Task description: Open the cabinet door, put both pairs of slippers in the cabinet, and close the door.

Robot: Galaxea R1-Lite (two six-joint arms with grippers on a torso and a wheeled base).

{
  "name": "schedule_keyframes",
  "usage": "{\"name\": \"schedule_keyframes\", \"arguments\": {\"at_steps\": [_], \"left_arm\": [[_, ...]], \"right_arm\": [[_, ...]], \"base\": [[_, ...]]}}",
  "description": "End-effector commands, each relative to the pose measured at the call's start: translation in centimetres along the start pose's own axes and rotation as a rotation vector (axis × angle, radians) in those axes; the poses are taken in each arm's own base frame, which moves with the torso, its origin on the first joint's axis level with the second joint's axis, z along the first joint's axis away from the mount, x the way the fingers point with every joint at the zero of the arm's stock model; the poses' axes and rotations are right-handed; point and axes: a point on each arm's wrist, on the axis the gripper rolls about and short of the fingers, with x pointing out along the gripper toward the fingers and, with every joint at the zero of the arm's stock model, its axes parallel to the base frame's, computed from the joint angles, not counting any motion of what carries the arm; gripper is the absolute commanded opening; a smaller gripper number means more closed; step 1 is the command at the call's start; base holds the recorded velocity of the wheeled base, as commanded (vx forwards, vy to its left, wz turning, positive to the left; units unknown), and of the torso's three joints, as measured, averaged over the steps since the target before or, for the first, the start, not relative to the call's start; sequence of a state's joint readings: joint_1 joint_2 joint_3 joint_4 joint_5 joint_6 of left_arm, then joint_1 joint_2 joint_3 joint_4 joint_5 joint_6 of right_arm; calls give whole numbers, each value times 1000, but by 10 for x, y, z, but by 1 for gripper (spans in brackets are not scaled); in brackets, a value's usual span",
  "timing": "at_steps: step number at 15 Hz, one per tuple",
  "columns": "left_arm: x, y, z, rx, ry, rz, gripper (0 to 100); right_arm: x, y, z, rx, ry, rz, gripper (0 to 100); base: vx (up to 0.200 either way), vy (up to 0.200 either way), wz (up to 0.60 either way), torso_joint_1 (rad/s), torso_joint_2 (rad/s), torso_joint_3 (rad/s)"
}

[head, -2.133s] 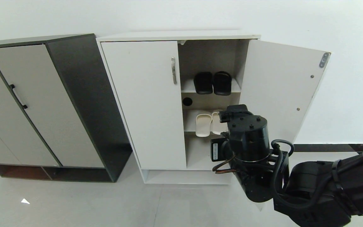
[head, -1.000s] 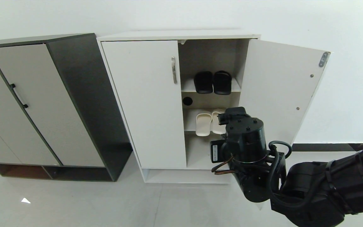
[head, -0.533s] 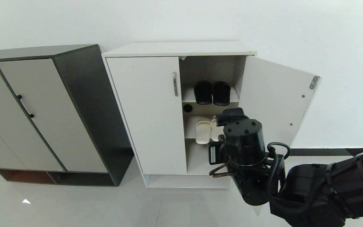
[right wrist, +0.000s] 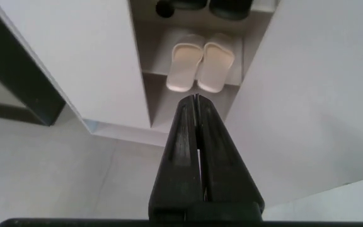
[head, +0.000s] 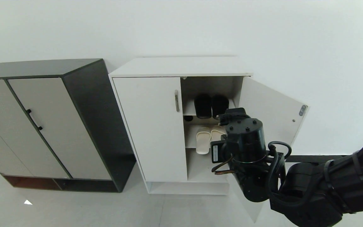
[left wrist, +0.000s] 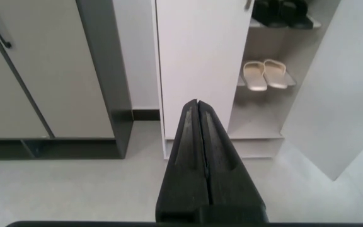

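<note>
Black-fingered and empty, the left gripper and right gripper are clamped shut before the white cabinet, seen from higher up since the head camera shifted; its right door stands open, cream slippers on the middle shelf, black slippers on the shelf above, both pairs unmoved

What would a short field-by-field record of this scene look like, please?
cabinet: white, two doors
left door: shut
right door: swung open
black slippers: side by side on the upper shelf
white slippers: side by side on the shelf below
left gripper: shut, empty, pointing toward the cabinet
right gripper: shut, empty, before the open compartment
task left: closing the right door
neighbour: grey cabinet on the robot's left, doors shut
</note>
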State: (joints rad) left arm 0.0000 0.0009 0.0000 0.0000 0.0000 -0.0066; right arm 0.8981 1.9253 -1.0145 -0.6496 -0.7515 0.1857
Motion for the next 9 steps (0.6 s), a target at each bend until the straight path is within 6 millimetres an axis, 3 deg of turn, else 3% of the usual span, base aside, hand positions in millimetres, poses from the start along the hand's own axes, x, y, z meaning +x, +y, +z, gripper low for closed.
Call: {"name": "schedule_keyframes", "arguments": {"at_steps": [1,9], "left_arm": [[0,0,0,-1,1,0,0],[0,0,0,-1,1,0,0]], "right_arm": [[1,1,-2,-3,3,0,0],[1,1,-2,-3,3,0,0]], "base": [[0,0,0,163,-476,-315],[0,0,0,188,-502,-311]]}}
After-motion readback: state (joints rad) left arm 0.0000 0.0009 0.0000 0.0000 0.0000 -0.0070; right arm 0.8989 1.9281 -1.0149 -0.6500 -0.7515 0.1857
